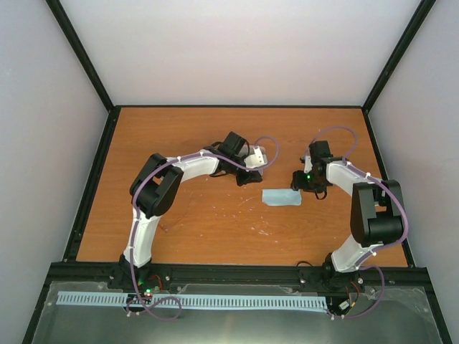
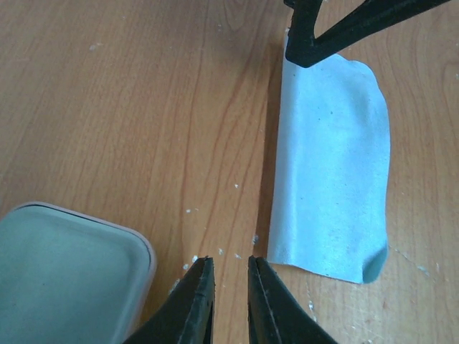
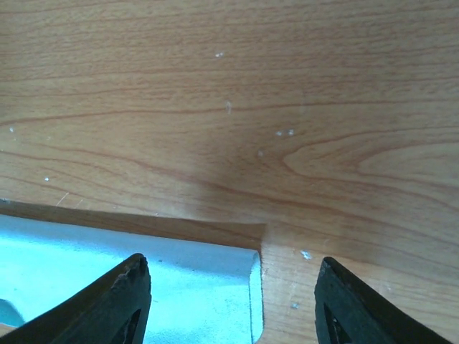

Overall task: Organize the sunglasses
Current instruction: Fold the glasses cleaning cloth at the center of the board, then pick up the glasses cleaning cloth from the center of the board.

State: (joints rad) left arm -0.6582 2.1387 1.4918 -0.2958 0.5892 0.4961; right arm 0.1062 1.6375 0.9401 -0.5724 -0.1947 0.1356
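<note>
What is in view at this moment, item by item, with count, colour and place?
cloth: one, light blue, flat on the table between the two grippers
case: one, pale, rounded corner, beside the left gripper
sunglasses: none visible in any view
table: one, orange-brown wood
left gripper: black fingers nearly together, above bare wood, holding nothing
right gripper: black fingers wide apart, over the cloth's edge

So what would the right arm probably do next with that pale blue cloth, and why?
Probably lower a little and close on the cloth's edge. The right tool is open, its fingers straddling the end of the light blue rectangular cloth lying flat on the wooden table. The left tool, nearly shut, holds nothing.
</note>
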